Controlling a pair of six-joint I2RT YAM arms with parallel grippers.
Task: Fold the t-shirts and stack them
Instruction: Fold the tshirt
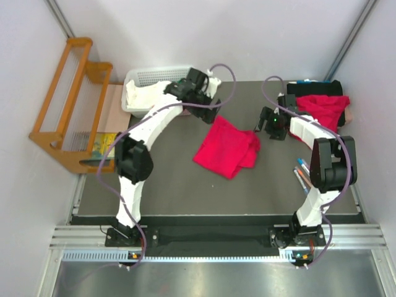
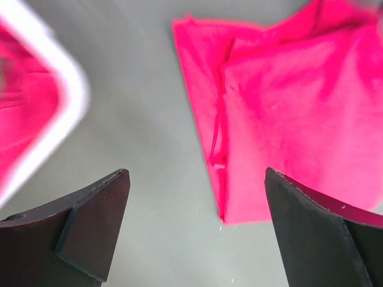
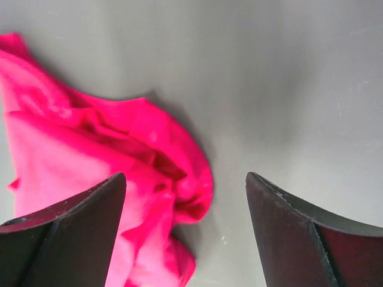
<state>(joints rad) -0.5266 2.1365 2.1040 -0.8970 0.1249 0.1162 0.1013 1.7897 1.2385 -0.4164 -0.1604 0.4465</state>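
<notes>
A crimson t-shirt lies roughly folded and rumpled in the middle of the dark table. A second red t-shirt lies bunched at the back right. My left gripper is open and empty, high above the table near the folded shirt's far left corner; the left wrist view shows that shirt right of the gap between my fingers. My right gripper is open and empty beside the shirt's right edge; the right wrist view shows the shirt's rumpled edge by my left finger, gripper.
A white basket with white cloth stands at the back left; its rim shows blurred in the left wrist view with red cloth beyond it. A wooden rack stands off the left edge. Pens lie near the right edge. A black object sits at the back right.
</notes>
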